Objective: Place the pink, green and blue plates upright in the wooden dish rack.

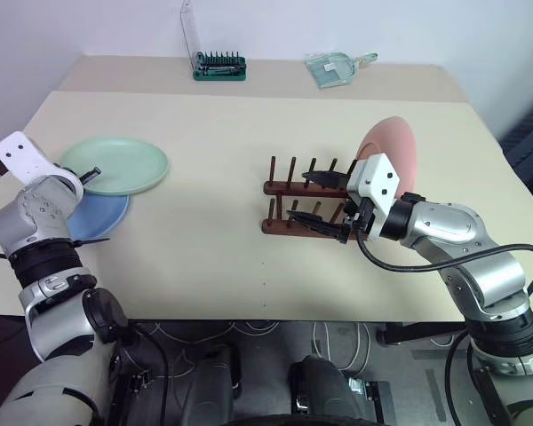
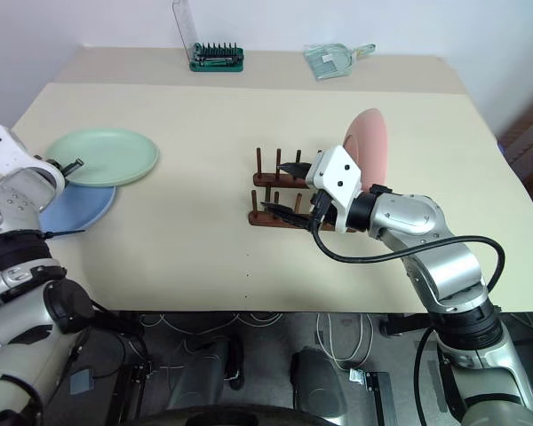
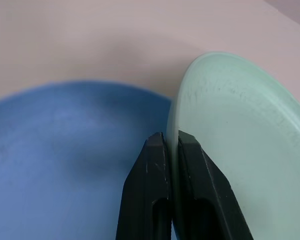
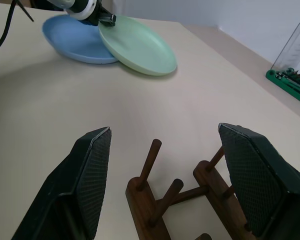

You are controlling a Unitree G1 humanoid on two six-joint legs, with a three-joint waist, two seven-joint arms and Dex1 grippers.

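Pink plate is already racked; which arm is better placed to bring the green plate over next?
Left. The left gripper is shut on the green plate's rim, where it overlaps the blue plate. The right gripper hangs open over the wooden dish rack, far from both.

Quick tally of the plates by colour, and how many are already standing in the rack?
pink plate: 1, upright in the wooden dish rack
green plate: 1, on the table, overlapping the blue
blue plate: 1, on the table
Total: 3 plates, 1 racked

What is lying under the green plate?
The blue plate lies partly under the green plate, on the table. Its covered part cannot be seen.
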